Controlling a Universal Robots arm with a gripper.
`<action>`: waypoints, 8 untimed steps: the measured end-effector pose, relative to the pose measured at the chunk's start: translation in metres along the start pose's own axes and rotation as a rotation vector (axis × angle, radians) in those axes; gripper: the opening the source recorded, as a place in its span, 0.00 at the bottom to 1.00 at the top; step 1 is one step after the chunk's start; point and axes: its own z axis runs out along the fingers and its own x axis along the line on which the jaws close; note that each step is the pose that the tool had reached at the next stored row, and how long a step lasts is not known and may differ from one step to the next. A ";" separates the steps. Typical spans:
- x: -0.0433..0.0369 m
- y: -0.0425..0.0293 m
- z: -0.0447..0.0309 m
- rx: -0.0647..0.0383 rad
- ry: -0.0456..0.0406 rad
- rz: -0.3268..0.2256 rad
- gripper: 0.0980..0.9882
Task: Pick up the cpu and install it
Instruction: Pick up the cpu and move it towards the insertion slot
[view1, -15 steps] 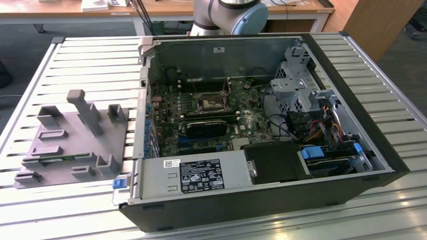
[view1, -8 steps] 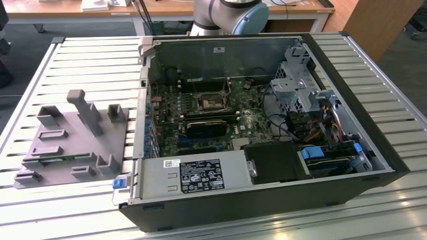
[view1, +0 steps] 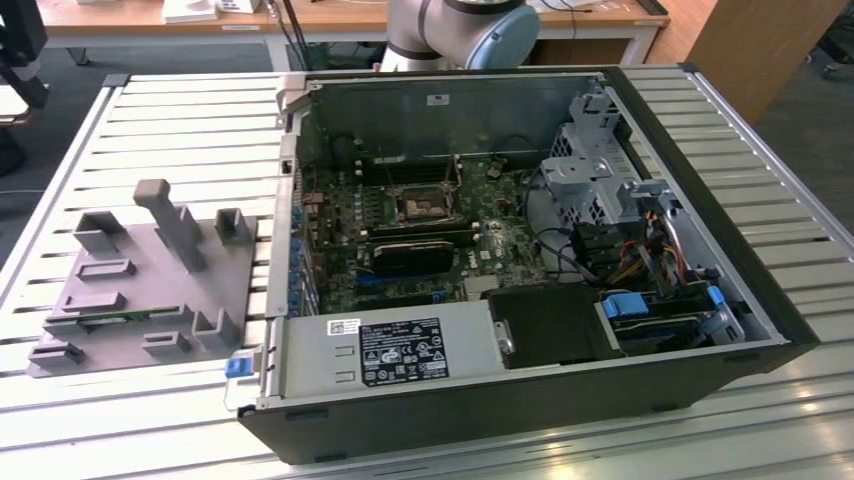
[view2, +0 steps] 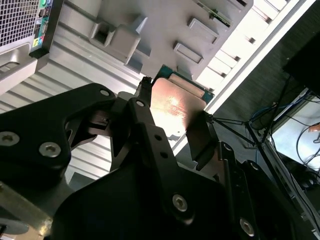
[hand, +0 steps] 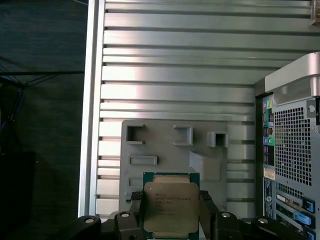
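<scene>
Currently the claw (hand: 171, 219) is clenched on the cpu (hand: 171, 202), gripping it by two opposite edges; both wrist views agree. Metal top faces the first wrist camera, with a thin green edge showing. I see the cpu held clear of the grey fixture (hand: 165, 150), which lies beyond it on the slatted counter (hand: 175, 75) beside the open case (view1: 534, 120). In the exterior view the socket (view1: 424, 207) sits mid-board inside the case, well apart from the fixture at that view's left.
</scene>
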 end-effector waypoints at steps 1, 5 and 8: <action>-0.0020 0.0000 0.0000 0.000 0.0000 0.000 0.49; -0.0089 -0.0001 0.0000 0.000 0.0000 0.000 0.49; -0.0139 -0.0001 0.0000 0.000 0.0001 0.000 0.49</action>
